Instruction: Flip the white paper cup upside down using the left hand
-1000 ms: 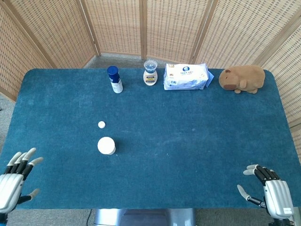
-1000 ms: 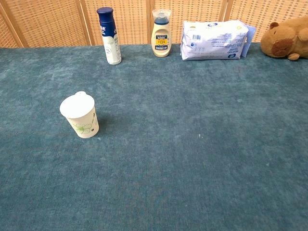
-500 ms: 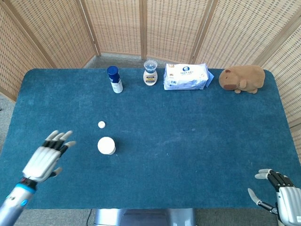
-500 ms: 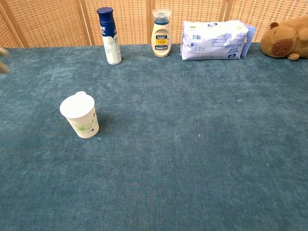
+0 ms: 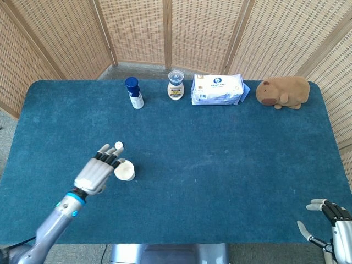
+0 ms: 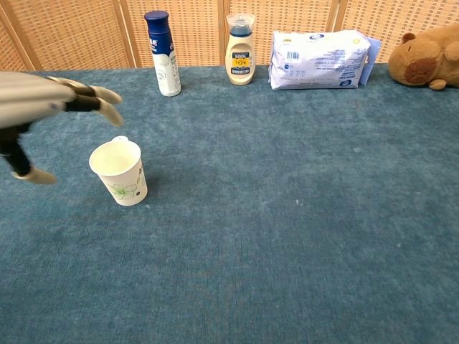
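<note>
The white paper cup (image 6: 120,173) with a green flower print stands upright, mouth up, on the blue table; in the head view the cup (image 5: 125,170) sits left of centre. My left hand (image 5: 98,171) hovers just left of it and above, fingers spread and empty; in the chest view the left hand (image 6: 50,107) reaches in from the left edge, above the cup's rim and not touching it. My right hand (image 5: 334,220) shows only at the bottom right corner of the head view, fingers apart and empty.
A small white cap (image 5: 119,146) lies just behind the cup. Along the far edge stand a blue-capped bottle (image 5: 133,92), a cream bottle (image 5: 175,85), a pack of wipes (image 5: 217,89) and a brown plush animal (image 5: 283,92). Wicker screens (image 5: 165,33) close off the back.
My left hand has swept from the table's near left corner up and rightward to the cup. My right hand has drawn back toward the bottom right corner. The cup has not moved.
</note>
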`<control>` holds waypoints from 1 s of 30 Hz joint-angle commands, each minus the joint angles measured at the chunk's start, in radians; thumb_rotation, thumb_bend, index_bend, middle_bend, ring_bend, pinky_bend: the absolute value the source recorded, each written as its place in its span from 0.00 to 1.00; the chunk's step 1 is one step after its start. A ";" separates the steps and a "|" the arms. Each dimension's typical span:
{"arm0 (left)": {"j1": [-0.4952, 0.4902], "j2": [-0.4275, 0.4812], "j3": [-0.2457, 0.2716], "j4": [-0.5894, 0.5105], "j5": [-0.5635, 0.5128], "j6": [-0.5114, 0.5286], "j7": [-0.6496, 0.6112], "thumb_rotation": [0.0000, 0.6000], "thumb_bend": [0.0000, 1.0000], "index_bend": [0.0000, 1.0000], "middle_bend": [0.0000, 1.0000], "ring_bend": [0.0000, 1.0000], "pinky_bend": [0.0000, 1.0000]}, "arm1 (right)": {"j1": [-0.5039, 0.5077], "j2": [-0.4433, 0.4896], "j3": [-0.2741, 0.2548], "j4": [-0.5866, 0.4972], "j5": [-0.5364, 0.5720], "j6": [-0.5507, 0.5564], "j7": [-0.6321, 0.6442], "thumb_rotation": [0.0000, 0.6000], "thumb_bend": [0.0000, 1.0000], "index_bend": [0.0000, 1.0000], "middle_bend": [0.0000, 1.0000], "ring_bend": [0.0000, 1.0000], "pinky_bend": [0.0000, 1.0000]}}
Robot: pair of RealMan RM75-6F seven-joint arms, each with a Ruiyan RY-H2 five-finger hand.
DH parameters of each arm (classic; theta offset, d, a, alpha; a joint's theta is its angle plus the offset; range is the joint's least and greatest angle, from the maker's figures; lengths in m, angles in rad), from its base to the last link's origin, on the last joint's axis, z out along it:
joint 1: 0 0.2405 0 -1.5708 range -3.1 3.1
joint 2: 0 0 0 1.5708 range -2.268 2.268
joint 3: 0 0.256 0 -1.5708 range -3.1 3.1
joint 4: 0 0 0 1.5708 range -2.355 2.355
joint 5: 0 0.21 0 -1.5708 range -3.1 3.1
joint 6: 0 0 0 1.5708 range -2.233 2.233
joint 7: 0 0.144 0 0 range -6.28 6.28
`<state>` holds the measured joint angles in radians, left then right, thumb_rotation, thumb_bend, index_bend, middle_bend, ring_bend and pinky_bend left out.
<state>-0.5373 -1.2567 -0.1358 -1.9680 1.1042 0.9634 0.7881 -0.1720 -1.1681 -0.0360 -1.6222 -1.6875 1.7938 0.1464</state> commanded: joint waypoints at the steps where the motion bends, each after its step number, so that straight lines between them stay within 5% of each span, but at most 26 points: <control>1: -0.065 -0.071 -0.004 0.025 -0.089 -0.005 0.085 1.00 0.19 0.16 0.03 0.00 0.01 | -0.004 0.004 0.003 0.001 0.006 0.004 0.004 0.71 0.32 0.43 0.37 0.36 0.36; 19: -0.213 -0.196 0.005 0.102 -0.325 0.066 0.213 1.00 0.20 0.16 0.03 0.00 0.01 | -0.028 0.019 0.013 0.005 0.030 0.022 0.013 0.71 0.32 0.43 0.37 0.36 0.36; 30: -0.248 -0.205 0.028 0.115 -0.357 0.098 0.196 1.00 0.27 0.44 0.03 0.00 0.01 | -0.033 0.020 0.015 0.003 0.032 0.018 0.007 0.71 0.32 0.43 0.37 0.36 0.36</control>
<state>-0.7834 -1.4611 -0.1101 -1.8541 0.7502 1.0585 0.9853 -0.2051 -1.1482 -0.0207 -1.6196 -1.6558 1.8119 0.1537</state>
